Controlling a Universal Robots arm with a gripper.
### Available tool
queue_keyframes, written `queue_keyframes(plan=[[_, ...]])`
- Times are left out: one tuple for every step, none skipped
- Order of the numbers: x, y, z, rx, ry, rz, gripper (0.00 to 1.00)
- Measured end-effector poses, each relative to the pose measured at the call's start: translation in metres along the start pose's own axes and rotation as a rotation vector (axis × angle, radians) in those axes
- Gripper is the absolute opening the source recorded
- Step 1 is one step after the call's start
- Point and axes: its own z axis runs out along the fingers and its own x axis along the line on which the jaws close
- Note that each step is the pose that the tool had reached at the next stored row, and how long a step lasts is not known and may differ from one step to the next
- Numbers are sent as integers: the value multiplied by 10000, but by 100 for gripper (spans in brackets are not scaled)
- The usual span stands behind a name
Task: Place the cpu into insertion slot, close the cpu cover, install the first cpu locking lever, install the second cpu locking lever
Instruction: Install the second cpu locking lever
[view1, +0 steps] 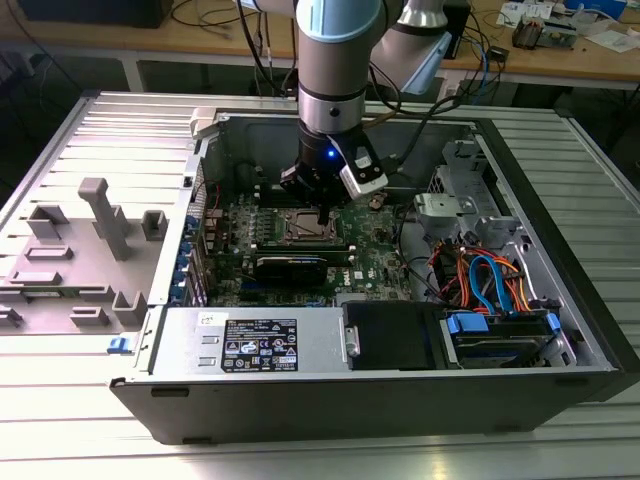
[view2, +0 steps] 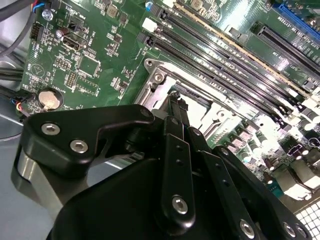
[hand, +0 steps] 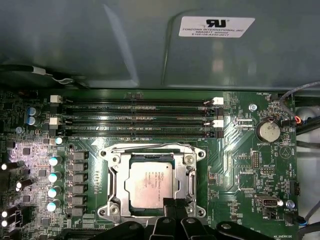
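Arm vertical, tool (view1: 322, 212) fingers together

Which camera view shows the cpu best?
The first wrist view: the cpu lies flat and nearly whole. In the exterior view it is small under the gripper; in the second wrist view the gripper hides it.

The cpu (hand: 148, 184) sits in the insertion slot (hand: 116, 186); gripper (hand: 171, 206) just beside it.

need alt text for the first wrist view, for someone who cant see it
A square silver-grey cpu sits in the metal-rimmed insertion slot on a green motherboard, with the silvery cpu cover closed around it. The black gripper meets the slot's near edge; long black memory slots lie beyond.
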Motion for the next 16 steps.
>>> queue_keyframes(plan=[[0,-3,0,15,1,0,11],[1,-27,-1,24,1,1,11],[1,-48,-1,25,1,0,11],[1,-72,-1,25,0,0,11],[2,-110,-4,27,2,0,11],[2,-121,-7,27,1,0,11],[2,-130,-18,27,1,1,11],[2,-132,-47,27,1,2,11],[0,-140,-94,-5,-1,0,11],[2,-157,-95,-41,-1,1,11],[5,-178,-96,-64,-1,3,11],[11,-209,-95,-77,-1,4,11],[20,-230,-93,-79,-2,5,11],[35,-248,-91,-80,-2,6,11],[65,-271,-86,-79,-1,4,11],[82,-283,-83,-80,0,4,11]])
